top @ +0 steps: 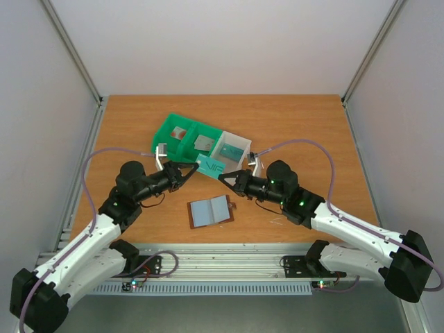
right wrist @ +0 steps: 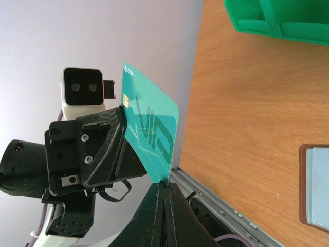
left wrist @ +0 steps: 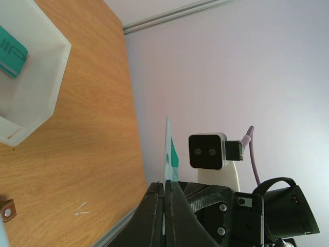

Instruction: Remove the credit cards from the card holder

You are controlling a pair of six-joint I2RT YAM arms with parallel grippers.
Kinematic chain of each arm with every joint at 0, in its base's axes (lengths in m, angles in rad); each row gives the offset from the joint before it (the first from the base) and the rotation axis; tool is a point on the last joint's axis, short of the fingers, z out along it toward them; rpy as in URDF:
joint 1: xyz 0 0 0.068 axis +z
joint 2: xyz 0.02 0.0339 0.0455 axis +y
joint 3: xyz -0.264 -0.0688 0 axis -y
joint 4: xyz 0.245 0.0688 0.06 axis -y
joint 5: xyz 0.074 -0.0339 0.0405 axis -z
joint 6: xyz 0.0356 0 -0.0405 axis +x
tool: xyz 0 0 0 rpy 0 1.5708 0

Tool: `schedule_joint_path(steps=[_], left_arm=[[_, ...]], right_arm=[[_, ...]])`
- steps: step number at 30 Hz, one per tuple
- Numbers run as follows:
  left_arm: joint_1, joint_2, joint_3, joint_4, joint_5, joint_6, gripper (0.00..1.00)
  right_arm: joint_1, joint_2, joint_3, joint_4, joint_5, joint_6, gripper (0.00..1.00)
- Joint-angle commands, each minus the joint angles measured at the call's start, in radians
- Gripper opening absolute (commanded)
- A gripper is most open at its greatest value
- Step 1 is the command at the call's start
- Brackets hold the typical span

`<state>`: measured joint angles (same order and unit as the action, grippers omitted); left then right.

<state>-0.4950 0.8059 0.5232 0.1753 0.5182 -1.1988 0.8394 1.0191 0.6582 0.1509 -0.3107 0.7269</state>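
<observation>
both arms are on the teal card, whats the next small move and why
Probably the left gripper should open. It and the right gripper are both shut on opposite ends of the same teal card, held in the air just in front of the white bin. Neither arm can carry it off until one lets go, and the right sits nearer that bin.

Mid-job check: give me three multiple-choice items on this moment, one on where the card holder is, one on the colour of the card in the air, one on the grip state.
1. The card holder lies:
A. against the back wall
B. on the table, between the two arms
C. left of the left arm

2. The held card is:
A. teal
B. red
C. black

3. The held card is gripped by:
A. one gripper only
B. no gripper
C. left gripper and right gripper

Answers:
1. B, it lies open in front of the bases.
2. A, teal face with darker lettering.
3. C, both shut on its edges.
</observation>
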Motion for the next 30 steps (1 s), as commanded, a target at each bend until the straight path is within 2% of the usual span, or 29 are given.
schedule_joint_path(steps=[1,7,14,18,27,30], left_arm=[[-0.005,-0.013,-0.009,0.044,0.014,0.008,0.03],[-0.004,-0.028,-0.006,0.029,0.024,0.016,0.13],[-0.005,-0.052,0.030,-0.072,0.017,0.058,0.47],[-0.005,-0.063,0.041,-0.156,-0.012,0.091,0.62],[-0.004,-0.057,0.069,-0.279,-0.025,0.164,0.78],[-0.004,-0.052,0.097,-0.358,-0.035,0.220,0.86]], right_arm=[[0.001,0.001,-0.010,0.095,-0.015,0.005,0.01],[0.001,-0.001,-0.013,0.091,-0.014,-0.006,0.01],[0.000,-0.007,-0.004,0.050,-0.003,-0.009,0.01],[0.000,-0.020,0.003,0.007,0.011,-0.016,0.01],[-0.001,-0.043,-0.006,-0.053,0.061,-0.029,0.01],[-0.005,-0.032,0.037,-0.179,0.101,-0.059,0.01]])
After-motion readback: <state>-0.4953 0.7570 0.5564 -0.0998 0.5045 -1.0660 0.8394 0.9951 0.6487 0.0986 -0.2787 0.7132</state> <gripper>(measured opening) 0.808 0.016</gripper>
